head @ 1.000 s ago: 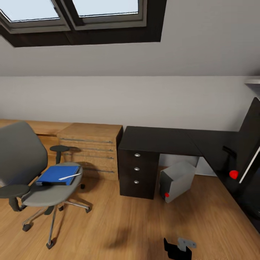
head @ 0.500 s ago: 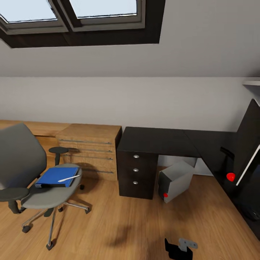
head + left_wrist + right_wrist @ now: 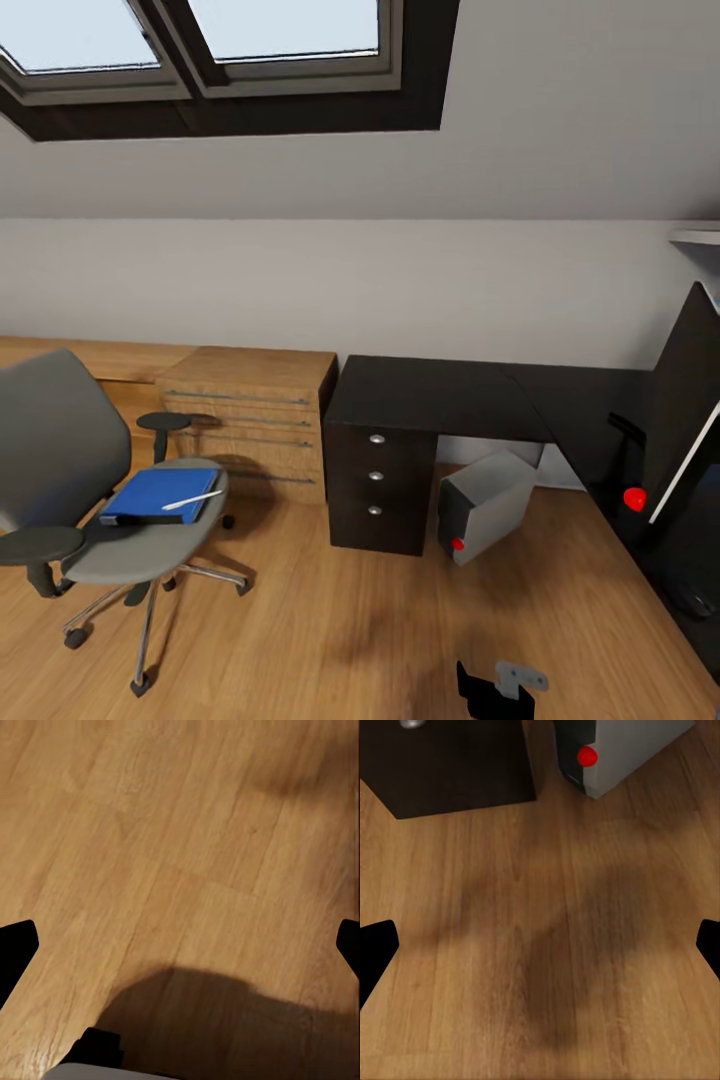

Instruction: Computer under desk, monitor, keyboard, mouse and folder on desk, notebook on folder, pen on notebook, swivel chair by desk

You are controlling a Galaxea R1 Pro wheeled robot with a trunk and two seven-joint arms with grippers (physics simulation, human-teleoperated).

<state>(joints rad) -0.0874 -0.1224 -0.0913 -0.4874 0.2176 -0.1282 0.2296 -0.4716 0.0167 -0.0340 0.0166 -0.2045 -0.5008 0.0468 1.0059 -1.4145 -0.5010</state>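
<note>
Desk point(image 3: 430, 393) stands against the far wall, its black surface bare on the near wing. Under it, just beside the drawer block, the computer point(image 3: 487, 504) sits tilted on the wooden floor point(image 3: 330, 620). The monitor point(image 3: 685, 420) stands on the desk's far right wing. Well left of the desk, past the light-wood chest point(image 3: 255, 420), the swivel chair point(image 3: 95, 500) carries the folder point(image 3: 160, 495) on its seat, with the pen point(image 3: 192, 499) lying on the folder. The left gripper point(image 3: 180, 945) and the right gripper point(image 3: 540, 945) both hang over the floor, jaws spread wide and holding nothing.
</note>
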